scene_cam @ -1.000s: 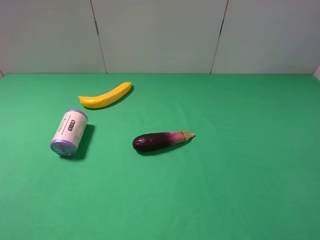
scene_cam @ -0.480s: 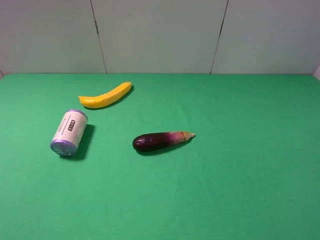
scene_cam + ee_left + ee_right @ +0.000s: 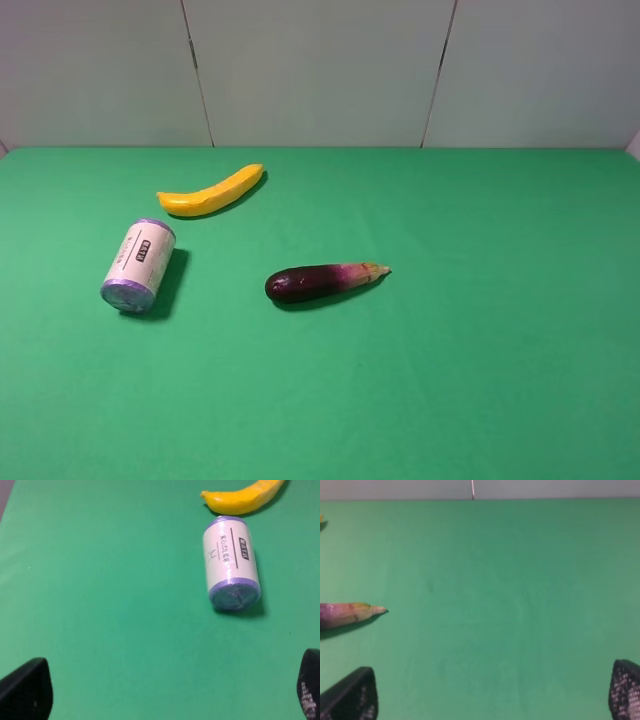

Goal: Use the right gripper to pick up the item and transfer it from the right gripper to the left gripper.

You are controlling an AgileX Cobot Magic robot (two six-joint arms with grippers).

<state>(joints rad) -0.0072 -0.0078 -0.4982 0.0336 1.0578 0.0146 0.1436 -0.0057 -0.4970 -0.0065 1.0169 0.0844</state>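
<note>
1. Three objects lie on the green worktop (image 3: pixel 480 330): a yellow banana (image 3: pixel 212 191), a dark purple eggplant (image 3: pixel 322 281) and the can (image 3: pixel 138 265), each apart from the others.
2. The banana lies just beyond the can's far end, near it but not touching. The eggplant lies toward the centre, well apart from the can, between it and the right half of the worktop.
3. The can lies on its side at the left of the worktop, one purple end turned toward the camera, the cream printed label facing up.
4. The left end effector (image 3: pixel 165 692) stands wide open and empty. Both fingertips (image 3: pixel 27 690) show at the frame corners, with the can (image 3: pixel 231 565) ahead of them, off to one side and untouched, the banana (image 3: pixel 244 494) just past it.
5. The right end effector (image 3: pixel 492 690) is likewise spread wide and holds nothing. The can does not show in its view; only the pale tip of the eggplant (image 3: pixel 350 615) enters at one edge.
6. Neither arm appears in the exterior high view. Only the fingertips of each end effector are visible in the wrist views. The label print is too small to read.
</note>
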